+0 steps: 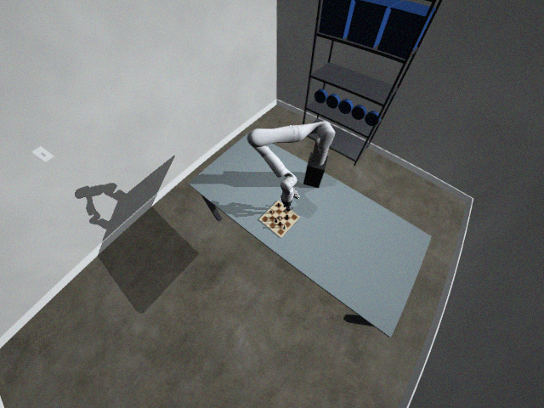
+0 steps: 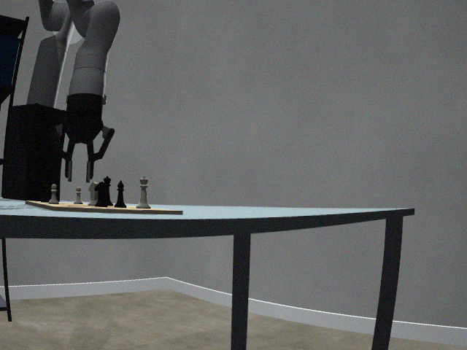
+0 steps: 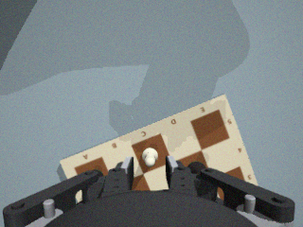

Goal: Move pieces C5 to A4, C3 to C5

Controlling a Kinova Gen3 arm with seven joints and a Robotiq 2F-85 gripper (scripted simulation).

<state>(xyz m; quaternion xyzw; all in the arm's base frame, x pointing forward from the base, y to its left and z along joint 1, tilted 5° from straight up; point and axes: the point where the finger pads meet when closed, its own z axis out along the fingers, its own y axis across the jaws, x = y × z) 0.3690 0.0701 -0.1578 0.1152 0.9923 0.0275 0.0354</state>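
The small chessboard [image 1: 277, 216] lies on the grey-blue table, with letters and digits on its edge. In the wrist view a white pawn [image 3: 150, 156] stands upright on the dark square C5, in the row next to the lettered edge. My gripper [image 3: 150, 165] hangs straight above it, part open, a finger on each side and nothing between them. In the side view the fingertips [image 2: 79, 175] are a little above the pawn's head [image 2: 78, 195]. I cannot tell which piece stands on C3.
Other pieces stand upright on the board: a white pawn [image 2: 53, 194], a pale piece [image 2: 93, 193], two black pieces [image 2: 103, 192], a black bishop [image 2: 120, 194] and a tall white piece [image 2: 143, 192]. The arm's black base [image 1: 314, 174] stands behind the board, with a shelf rack [image 1: 359, 74] behind it.
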